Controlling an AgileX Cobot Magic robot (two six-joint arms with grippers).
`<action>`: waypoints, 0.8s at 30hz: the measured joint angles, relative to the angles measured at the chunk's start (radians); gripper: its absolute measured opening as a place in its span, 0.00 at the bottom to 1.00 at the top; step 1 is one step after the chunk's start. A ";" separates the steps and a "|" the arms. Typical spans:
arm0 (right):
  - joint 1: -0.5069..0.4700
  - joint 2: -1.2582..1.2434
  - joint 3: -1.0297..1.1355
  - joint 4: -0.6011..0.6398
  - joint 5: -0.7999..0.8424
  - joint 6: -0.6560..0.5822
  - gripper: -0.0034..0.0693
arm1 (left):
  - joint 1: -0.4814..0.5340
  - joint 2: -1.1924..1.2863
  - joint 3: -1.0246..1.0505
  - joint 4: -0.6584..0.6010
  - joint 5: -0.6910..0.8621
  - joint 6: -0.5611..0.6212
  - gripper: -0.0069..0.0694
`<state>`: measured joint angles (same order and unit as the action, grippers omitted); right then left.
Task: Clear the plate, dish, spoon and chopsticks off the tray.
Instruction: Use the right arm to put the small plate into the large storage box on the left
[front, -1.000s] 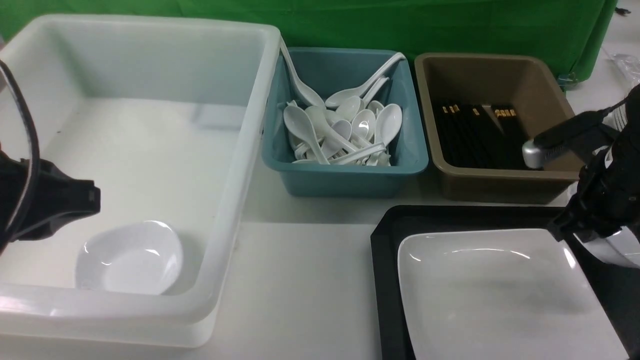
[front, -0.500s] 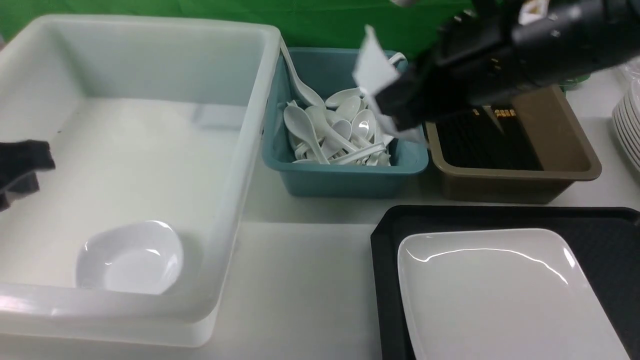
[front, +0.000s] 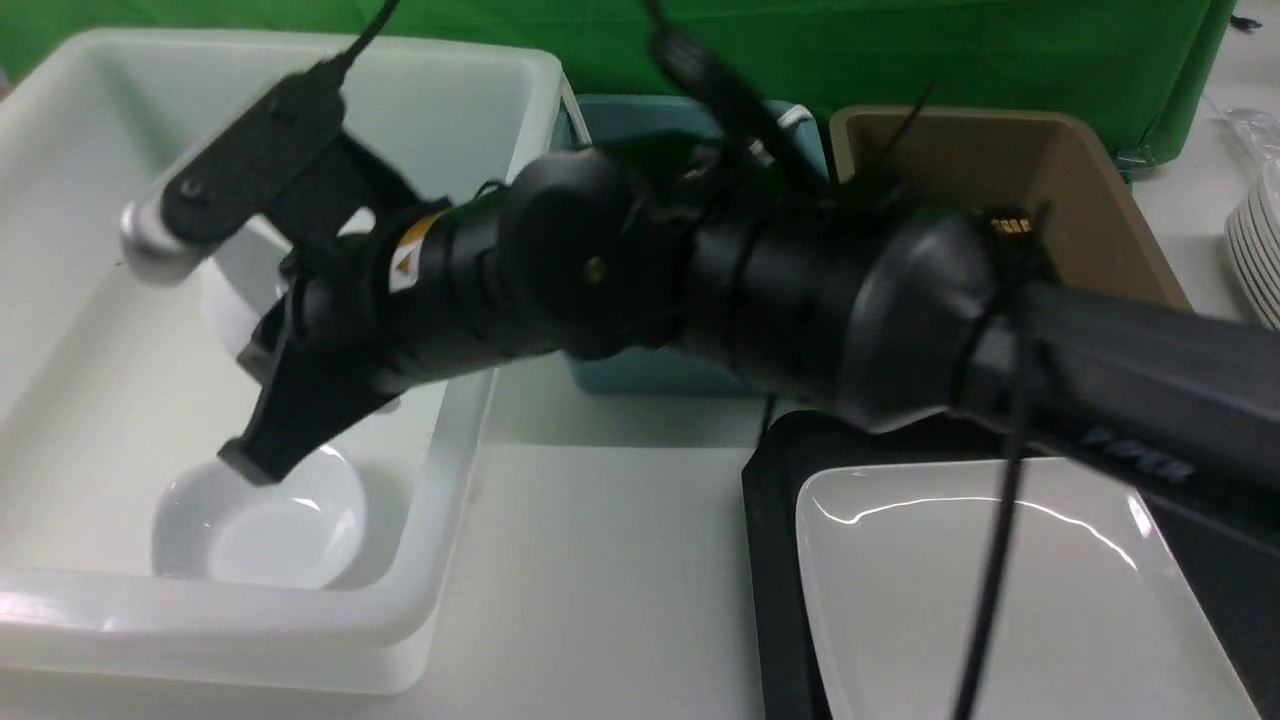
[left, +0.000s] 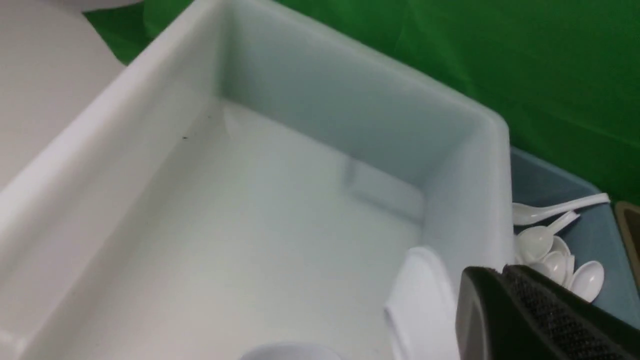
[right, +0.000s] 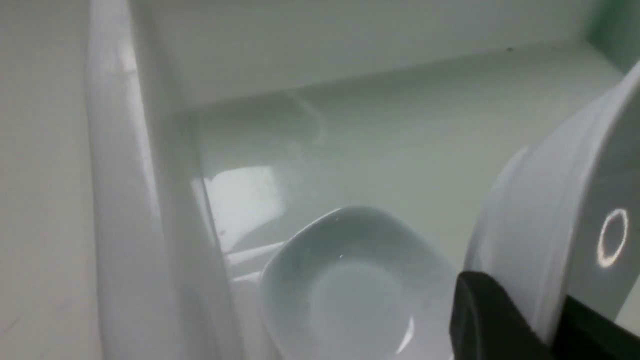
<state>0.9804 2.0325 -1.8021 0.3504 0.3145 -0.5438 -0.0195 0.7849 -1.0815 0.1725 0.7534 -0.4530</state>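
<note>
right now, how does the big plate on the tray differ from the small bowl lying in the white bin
The plate is much bigger and shallow; the bowl is small and deeper. The plate lies on the black tray; the bowl rests on the floor of the white bin. Both are glossy white with rounded corners, open side up.

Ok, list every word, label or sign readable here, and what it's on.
No word reads clearly.
Yellow triangle sticker on the right arm: a warning sign, symbol blurred.
Gold marks in the brown bin: too small to read.
Pale lettering further up that arm: blurred.
</note>
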 joint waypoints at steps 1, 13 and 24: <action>0.006 0.034 -0.018 0.000 0.001 0.000 0.13 | 0.000 -0.009 -0.001 0.000 0.004 0.000 0.10; 0.044 0.187 -0.085 0.000 -0.006 0.000 0.18 | 0.000 -0.021 -0.002 0.027 0.039 0.000 0.10; 0.044 0.182 -0.087 0.000 0.013 0.061 0.62 | 0.000 -0.021 -0.002 0.027 0.045 0.000 0.10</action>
<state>1.0245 2.2143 -1.8895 0.3503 0.3277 -0.4823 -0.0195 0.7638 -1.0834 0.1994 0.7984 -0.4530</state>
